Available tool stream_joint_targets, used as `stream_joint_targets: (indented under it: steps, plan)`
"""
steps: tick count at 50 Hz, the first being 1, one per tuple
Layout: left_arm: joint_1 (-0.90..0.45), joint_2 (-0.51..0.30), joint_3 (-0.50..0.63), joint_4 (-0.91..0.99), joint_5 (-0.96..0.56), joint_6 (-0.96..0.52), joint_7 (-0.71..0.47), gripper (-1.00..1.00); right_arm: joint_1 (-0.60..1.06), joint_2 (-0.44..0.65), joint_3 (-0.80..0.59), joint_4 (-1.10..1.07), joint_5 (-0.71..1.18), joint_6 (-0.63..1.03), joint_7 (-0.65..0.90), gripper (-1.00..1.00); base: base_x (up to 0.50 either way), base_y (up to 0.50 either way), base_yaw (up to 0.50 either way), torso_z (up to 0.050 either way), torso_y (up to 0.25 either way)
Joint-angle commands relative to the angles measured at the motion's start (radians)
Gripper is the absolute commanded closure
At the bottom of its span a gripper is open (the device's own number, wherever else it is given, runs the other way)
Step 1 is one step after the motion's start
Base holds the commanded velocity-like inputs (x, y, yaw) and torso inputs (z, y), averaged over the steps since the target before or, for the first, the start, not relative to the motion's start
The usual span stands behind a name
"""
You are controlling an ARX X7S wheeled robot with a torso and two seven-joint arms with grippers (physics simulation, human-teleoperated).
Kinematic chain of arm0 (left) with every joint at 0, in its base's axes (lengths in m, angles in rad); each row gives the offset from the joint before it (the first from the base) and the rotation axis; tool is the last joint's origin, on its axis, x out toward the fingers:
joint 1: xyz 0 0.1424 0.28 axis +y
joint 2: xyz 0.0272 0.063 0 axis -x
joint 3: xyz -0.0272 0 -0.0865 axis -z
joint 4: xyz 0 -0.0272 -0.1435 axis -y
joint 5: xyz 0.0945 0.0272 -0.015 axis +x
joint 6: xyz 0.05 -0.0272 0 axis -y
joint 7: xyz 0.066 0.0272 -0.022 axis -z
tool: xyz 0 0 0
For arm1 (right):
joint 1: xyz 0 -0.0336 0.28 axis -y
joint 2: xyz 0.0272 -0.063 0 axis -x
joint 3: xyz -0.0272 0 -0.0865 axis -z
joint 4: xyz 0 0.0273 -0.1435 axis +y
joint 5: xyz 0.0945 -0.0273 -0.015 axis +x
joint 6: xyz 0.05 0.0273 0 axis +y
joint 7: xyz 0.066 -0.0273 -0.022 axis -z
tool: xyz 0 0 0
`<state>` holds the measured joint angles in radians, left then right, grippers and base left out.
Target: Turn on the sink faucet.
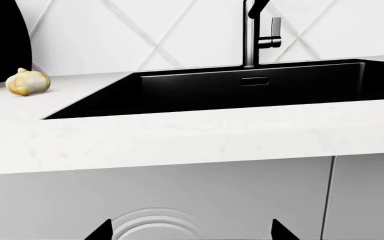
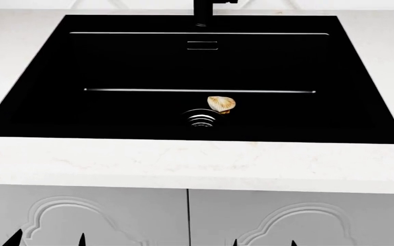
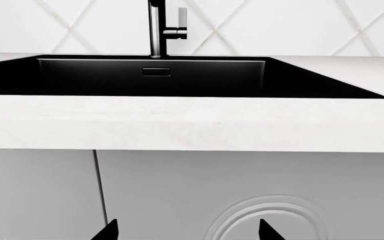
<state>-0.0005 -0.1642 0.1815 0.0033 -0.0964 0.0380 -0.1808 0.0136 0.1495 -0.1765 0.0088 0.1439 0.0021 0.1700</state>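
The sink faucet (image 1: 250, 35) is a black column behind the basin, with a short grey side lever (image 1: 275, 31); it also shows in the right wrist view (image 3: 156, 30) and its base in the head view (image 2: 203, 11). The sink (image 2: 39, 102) is a glossy black basin with a ribbed drain (image 2: 201, 118) and a slot overflow (image 2: 202, 45). My left gripper (image 1: 190, 232) and right gripper (image 3: 186, 232) are open and empty, low in front of the cabinet doors, far from the faucet. Only their fingertips (image 2: 14, 238) show in the head view.
A tan shell-like object (image 2: 221, 103) lies in the basin by the drain. A garlic bulb (image 1: 27, 82) sits on the white counter (image 1: 178, 135) left of the sink, beside a dark rounded object (image 1: 2, 40). Grey cabinet doors (image 2: 115, 215) stand below the counter edge.
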Motion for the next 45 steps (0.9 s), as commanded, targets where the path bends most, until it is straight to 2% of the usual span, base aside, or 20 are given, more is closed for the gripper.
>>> stream_joint_targets:
  steps: [1, 13, 15, 17, 19, 20, 21, 22, 27, 37, 45]
  plan:
    - [0.002, -0.009, 0.009, 0.001, -0.011, 0.001, 0.001, -1.0, 0.001, 0.005, -0.006, 0.001, 0.007, -0.001, 0.01, -1.0, 0.0, 0.0, 0.0, 0.038, 0.041]
    - [-0.001, -0.008, 0.016, 0.006, -0.02, 0.01, -0.006, -1.0, 0.006, 0.01, -0.016, 0.009, 0.023, -0.001, 0.007, -1.0, 0.0, 0.0, 0.0, 0.0, 0.0]
    - [0.005, -0.005, -0.001, 0.026, -0.058, -0.018, -0.007, -1.0, -0.006, 0.01, -0.01, -0.034, 0.042, 0.027, 0.014, -1.0, 0.0, 0.0, 0.0, 0.0, 0.0]
    - [-0.003, -0.009, 0.035, 0.056, -0.028, -0.034, -0.001, -1.0, -0.013, 0.013, -0.005, -0.098, 0.077, 0.058, 0.008, -1.0, 0.0, 0.0, 0.0, 0.0, 0.0]
    - [0.013, -0.02, 0.029, 0.141, -0.05, -0.105, -0.006, -1.0, 0.002, 0.04, 0.003, -0.192, 0.05, 0.163, 0.055, -1.0, 0.0, 0.0, 0.0, 0.0, 0.0]
    - [-0.127, -0.075, -0.036, 0.291, -0.2, -0.255, -0.068, -1.0, 0.152, 0.112, 0.125, -0.342, 0.2, 0.313, 0.111, -1.0, 0.0, 0.0, 0.0, 0.0, 0.0]
    - [-0.131, -0.073, -0.045, 0.441, -0.296, -0.405, -0.072, -1.0, 0.203, 0.12, 0.121, -0.492, 0.313, 0.463, 0.122, -1.0, 0.0, 0.0, 0.0, 0.0, 0.0]
    - [-0.135, -0.064, -0.048, 0.509, -0.302, -0.555, -0.071, -1.0, 0.194, 0.103, 0.14, -0.481, 0.324, 0.525, 0.123, -1.0, 0.0, 0.0, 0.0, 0.0, 0.0]
    - [-0.128, -0.064, -0.029, 0.48, -0.282, -0.551, -0.07, -1.0, 0.161, 0.078, 0.118, -0.428, 0.319, 0.449, 0.078, -1.0, 0.0, 0.0, 0.0, 0.0, 0.0]
    - [-0.163, -0.082, -0.02, 0.505, -0.27, -0.582, -0.087, -1.0, 0.254, 0.127, 0.073, -0.478, 0.296, 0.575, 0.114, -1.0, 0.0, 0.0, 0.0, 0.0, 0.0]
    - [-0.339, -0.112, -0.066, 0.531, -0.307, -0.693, -0.105, -1.0, 0.408, 0.181, 0.059, -0.495, 0.308, 0.716, 0.124, -1.0, 0.0, 0.0, 0.0, 0.0, 0.0]
